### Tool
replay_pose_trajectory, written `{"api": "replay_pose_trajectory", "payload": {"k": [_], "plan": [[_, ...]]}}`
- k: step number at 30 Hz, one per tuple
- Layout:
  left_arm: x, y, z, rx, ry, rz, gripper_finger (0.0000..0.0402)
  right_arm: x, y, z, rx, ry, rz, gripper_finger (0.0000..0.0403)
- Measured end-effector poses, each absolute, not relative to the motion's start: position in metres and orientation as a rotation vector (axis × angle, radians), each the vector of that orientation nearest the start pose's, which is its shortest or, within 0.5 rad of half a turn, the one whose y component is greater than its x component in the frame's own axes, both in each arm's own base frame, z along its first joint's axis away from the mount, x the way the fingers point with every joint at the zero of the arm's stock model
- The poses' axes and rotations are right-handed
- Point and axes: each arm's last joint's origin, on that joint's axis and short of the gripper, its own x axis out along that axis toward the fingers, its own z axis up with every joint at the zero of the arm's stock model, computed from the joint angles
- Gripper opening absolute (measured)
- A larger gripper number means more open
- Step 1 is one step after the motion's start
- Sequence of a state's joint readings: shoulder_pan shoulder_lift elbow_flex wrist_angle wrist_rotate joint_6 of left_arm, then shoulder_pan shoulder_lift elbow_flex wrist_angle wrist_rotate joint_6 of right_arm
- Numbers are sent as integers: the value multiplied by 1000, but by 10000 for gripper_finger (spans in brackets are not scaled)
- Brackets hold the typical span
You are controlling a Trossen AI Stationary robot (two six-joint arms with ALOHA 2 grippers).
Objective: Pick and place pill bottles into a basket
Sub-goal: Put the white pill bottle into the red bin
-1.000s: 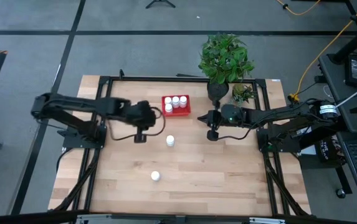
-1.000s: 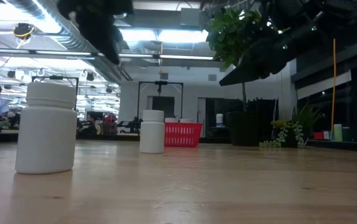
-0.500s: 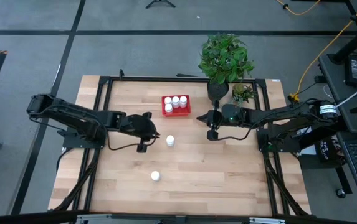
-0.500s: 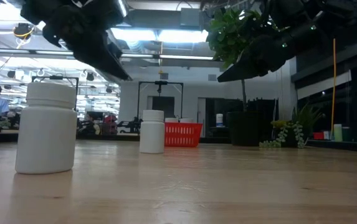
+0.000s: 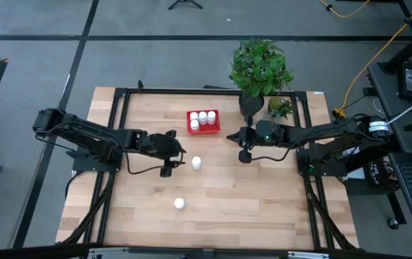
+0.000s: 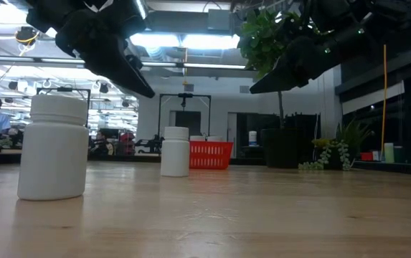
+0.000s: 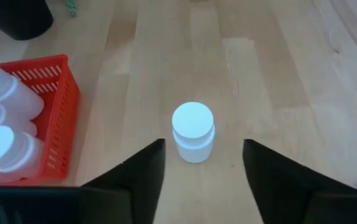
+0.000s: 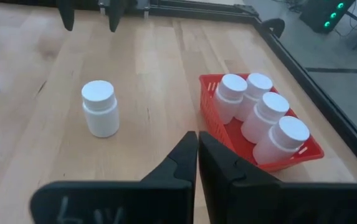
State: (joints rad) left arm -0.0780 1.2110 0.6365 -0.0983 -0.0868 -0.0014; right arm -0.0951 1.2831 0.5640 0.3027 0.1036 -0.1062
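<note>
Two loose bottles (image 5: 196,163) on table (image 5: 263,194) — plant (image 5: 260,66) behind basket (image 5: 203,121).

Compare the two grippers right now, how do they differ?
The left gripper has its fingers spread open, while the right gripper is shut, its fingers pressed together. The left one is lined up on the bottle standing on the table; the right one hangs beside the basket, aimed at nothing. Both hold nothing and hover above the table.
</note>
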Motion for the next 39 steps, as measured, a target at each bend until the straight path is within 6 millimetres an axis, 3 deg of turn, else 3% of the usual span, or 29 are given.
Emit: {"api": "replay_pose_trajectory", "payload": {"k": [6, 18, 28, 39], "plan": [[240, -16, 208, 97, 672, -6, 246, 256, -27, 201, -81, 425, -178, 20], [243, -13, 207, 4, 655, 148, 248, 256, -27, 201, -55, 423, -184, 20], [281, -17, 187, 39, 906, 132, 247, 256, -27, 202, -56, 419, -184, 20], [316, -21, 195, 70, 1010, 52, 247, 256, -27, 202, -59, 417, -183, 20]]}}
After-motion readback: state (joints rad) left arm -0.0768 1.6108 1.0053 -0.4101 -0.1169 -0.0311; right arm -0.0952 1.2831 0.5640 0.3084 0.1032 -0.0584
